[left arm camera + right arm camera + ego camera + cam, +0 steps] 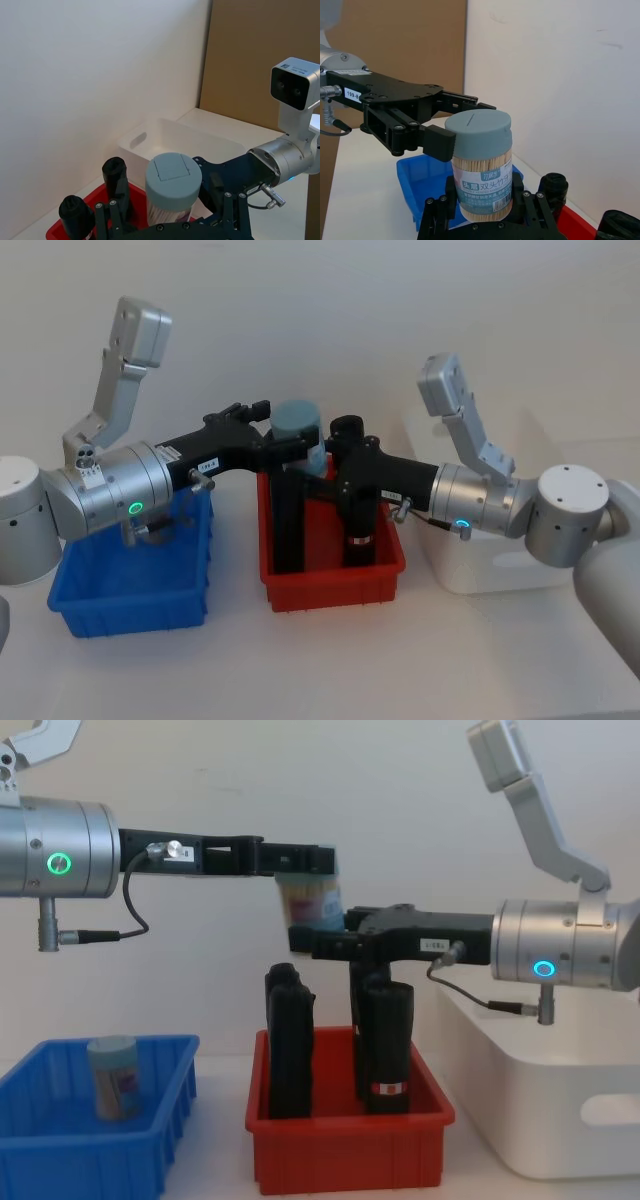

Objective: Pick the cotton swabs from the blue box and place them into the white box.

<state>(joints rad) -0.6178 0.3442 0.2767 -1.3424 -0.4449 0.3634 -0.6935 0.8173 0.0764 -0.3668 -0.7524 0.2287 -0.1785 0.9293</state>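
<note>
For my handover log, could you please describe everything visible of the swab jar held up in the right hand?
The cotton swab jar is a clear plastic cylinder packed with pale sticks, with a grey-blue flip-flap lid and a pale printed label. It stands upright in mid-air above the red bin. The left hand is open at the lid, the right hand clamped around its lower part; nothing else touches it.

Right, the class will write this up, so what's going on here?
A jar of cotton swabs is held in the air above the red bin, with only the right claw closed on it, low down; the left claw is open near its top. It looks like a handover toward the white box. A second jar stands in the blue box.
</note>
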